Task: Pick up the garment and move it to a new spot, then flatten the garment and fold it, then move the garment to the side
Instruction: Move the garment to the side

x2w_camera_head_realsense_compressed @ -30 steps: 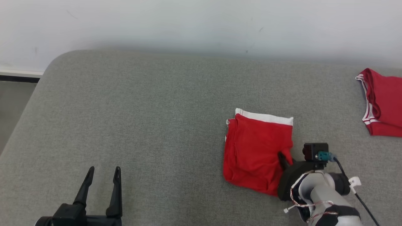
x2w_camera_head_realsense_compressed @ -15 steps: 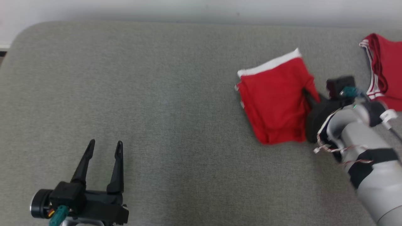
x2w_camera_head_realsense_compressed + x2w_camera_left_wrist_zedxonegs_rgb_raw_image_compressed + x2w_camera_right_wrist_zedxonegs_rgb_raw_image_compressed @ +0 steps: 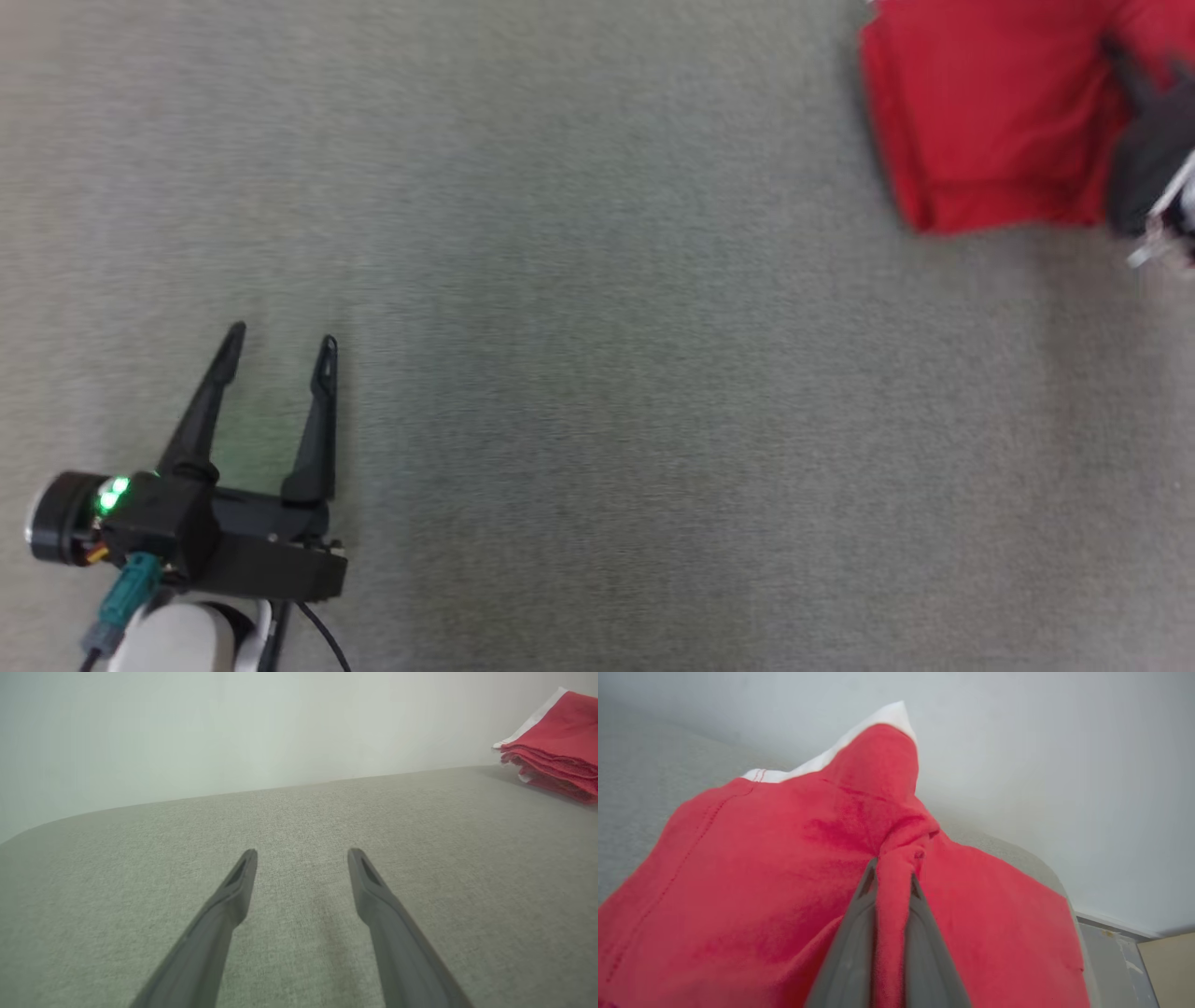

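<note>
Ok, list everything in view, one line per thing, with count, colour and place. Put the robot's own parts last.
garments: two, red with white bands, folded, at the far right of the surface
surface: one, grey fabric, under everything
wall: one, pale, behind the surface
left tool: one, black, open and empty, at the near left of the surface
right tool: one, dark, shut on a pinch of one garment
</note>
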Tool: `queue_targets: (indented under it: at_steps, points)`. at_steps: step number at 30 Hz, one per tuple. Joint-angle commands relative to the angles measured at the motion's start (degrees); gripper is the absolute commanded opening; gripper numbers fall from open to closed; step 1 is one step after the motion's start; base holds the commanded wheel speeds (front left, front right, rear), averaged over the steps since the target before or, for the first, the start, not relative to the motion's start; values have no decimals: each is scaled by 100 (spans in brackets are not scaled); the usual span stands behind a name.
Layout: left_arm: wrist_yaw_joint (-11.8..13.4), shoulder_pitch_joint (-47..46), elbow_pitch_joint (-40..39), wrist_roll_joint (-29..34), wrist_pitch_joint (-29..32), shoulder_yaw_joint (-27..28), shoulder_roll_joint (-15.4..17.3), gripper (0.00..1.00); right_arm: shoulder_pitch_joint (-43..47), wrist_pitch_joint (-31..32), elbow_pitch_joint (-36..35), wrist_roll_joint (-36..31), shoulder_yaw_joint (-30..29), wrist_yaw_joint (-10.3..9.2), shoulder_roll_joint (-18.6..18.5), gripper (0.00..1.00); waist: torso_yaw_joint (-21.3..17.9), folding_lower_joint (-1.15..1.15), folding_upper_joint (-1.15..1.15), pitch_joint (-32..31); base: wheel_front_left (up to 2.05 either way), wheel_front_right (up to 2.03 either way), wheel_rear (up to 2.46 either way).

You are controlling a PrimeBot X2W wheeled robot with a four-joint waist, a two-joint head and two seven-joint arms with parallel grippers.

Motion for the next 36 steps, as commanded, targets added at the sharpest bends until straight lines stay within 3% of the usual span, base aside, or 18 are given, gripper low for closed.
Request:
queue_targets:
  at_steps: [1,14,28,29,30,31,36]
  points:
    - [13,-88,-23,26,-16,-7,68,100,-88,12,-18,45,5,-17,-41,0,-424,-2,-1,417,0,0,0]
    - [39,-142,-504,76,119,-92,379,100,-959,152,293,191,299,-17,-903,0,-795,-2,-1,867,0,0,0]
    - [124,-78,-881,4,264,-120,458,100,-1561,11,898,-76,606,-17,-943,0,-714,-2,-1,1083,0,0,0]
    - [138,-77,-886,4,266,-113,466,100,-1596,-26,942,-130,635,-17,-945,4,-707,-2,-1,1091,0,0,0]
    - [148,-76,-894,-3,267,-107,472,100,-1634,-69,997,-152,637,-17,-942,15,-698,-2,-1,1105,0,0,0]
    - [152,-78,-898,-14,263,-102,485,100,-1679,-138,1121,-138,604,-17,-895,100,-680,-2,-1,1121,0,0,0]
    - [203,-59,-850,-40,238,-87,478,100,-1831,-374,1313,-260,570,-17,-859,100,-656,-2,-1,1087,0,0,0]
